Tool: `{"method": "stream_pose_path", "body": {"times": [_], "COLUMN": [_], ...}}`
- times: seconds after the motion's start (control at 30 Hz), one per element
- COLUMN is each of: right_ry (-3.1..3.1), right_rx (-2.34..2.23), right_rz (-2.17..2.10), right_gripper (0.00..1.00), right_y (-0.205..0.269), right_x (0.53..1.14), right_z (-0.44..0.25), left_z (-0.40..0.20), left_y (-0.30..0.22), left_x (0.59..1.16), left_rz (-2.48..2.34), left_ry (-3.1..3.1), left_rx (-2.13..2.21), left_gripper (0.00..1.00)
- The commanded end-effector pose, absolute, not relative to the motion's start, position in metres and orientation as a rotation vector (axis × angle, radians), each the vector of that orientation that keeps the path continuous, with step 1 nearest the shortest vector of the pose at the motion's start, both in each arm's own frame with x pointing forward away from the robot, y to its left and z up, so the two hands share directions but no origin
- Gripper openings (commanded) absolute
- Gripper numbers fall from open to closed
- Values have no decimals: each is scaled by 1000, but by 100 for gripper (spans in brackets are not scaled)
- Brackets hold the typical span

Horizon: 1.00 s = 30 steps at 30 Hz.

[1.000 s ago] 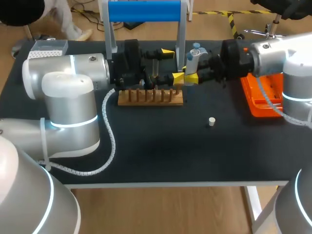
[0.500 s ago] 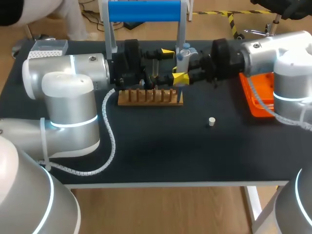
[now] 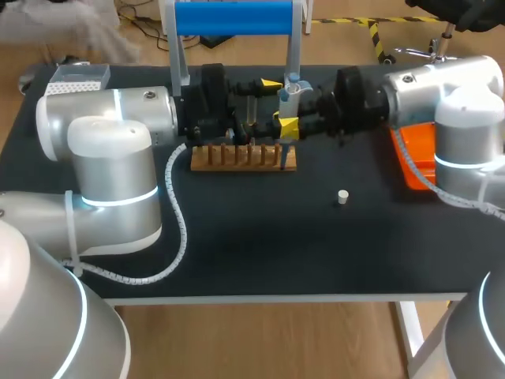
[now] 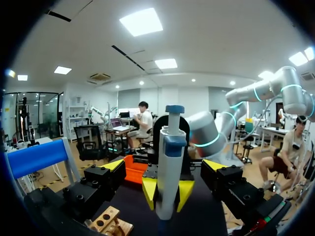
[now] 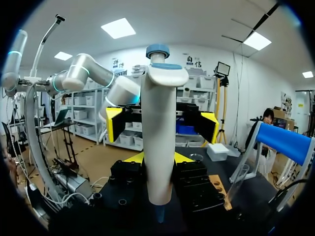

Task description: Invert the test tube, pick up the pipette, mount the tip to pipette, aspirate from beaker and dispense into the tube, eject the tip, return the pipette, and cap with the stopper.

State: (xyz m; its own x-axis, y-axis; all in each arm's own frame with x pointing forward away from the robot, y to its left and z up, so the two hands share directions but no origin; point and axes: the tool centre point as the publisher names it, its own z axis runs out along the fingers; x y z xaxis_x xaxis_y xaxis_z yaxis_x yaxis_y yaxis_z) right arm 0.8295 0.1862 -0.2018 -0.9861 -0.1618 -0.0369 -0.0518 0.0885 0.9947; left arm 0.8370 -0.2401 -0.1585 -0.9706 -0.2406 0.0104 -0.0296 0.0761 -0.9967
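Note:
My right gripper (image 3: 290,120) (image 5: 158,160) is shut on a white pipette (image 3: 293,88) (image 5: 157,123) with a blue top, held upright. The pipette's thin lower end hangs over the right end of the wooden tube rack (image 3: 243,156) (image 4: 110,223). My left gripper (image 3: 272,104) (image 4: 165,167) stands open behind the rack, facing the right one. In the left wrist view the pipette (image 4: 167,162) stands just ahead, between its open fingers, which do not touch it. A small white stopper (image 3: 342,197) lies on the black table, right of the rack. A clear test tube stands in the rack.
An orange tray (image 3: 418,154) lies at the right under my right arm. A stand with a blue bar (image 3: 233,17) rises behind the rack. A pale tip box (image 3: 79,75) sits at the far left corner. The table's near half (image 3: 260,245) is bare.
My right arm has carried the pipette leftward, from beside the rack's right end to over it, close to the left gripper. The left arm has kept still.

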Motion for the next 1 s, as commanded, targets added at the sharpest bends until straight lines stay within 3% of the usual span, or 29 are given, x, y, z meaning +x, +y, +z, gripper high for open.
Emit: {"method": "stream_pose_path", "body": {"times": [0.03, 0.17, 0.2, 0.23, 0.93, 1.0], "right_ry": [-2253, -2248, -2248, -2248, -2248, -2250], "right_rx": [217, 209, 209, 208, 219, 220], "right_rz": [-2060, -2063, -2062, -2062, -2056, -2051], "right_gripper": [0, 0, 0, 0, 0, 52], "right_y": [188, 189, 189, 189, 191, 191], "right_x": [828, 828, 828, 828, 830, 830], "right_z": [-202, -202, -202, -202, -202, -202], "left_z": [-159, -159, -159, -159, -159, -159], "left_y": [-242, -242, -242, -242, -242, -242], "left_x": [836, 836, 836, 836, 836, 836], "left_rz": [-2013, -2013, -2013, -2013, -2013, -2013], "left_ry": [2178, 2178, 2178, 2178, 2178, 2178], "left_rx": [-283, -283, -283, -283, -283, -283], "left_gripper": [100, 100, 45, 2, 0, 0]}}
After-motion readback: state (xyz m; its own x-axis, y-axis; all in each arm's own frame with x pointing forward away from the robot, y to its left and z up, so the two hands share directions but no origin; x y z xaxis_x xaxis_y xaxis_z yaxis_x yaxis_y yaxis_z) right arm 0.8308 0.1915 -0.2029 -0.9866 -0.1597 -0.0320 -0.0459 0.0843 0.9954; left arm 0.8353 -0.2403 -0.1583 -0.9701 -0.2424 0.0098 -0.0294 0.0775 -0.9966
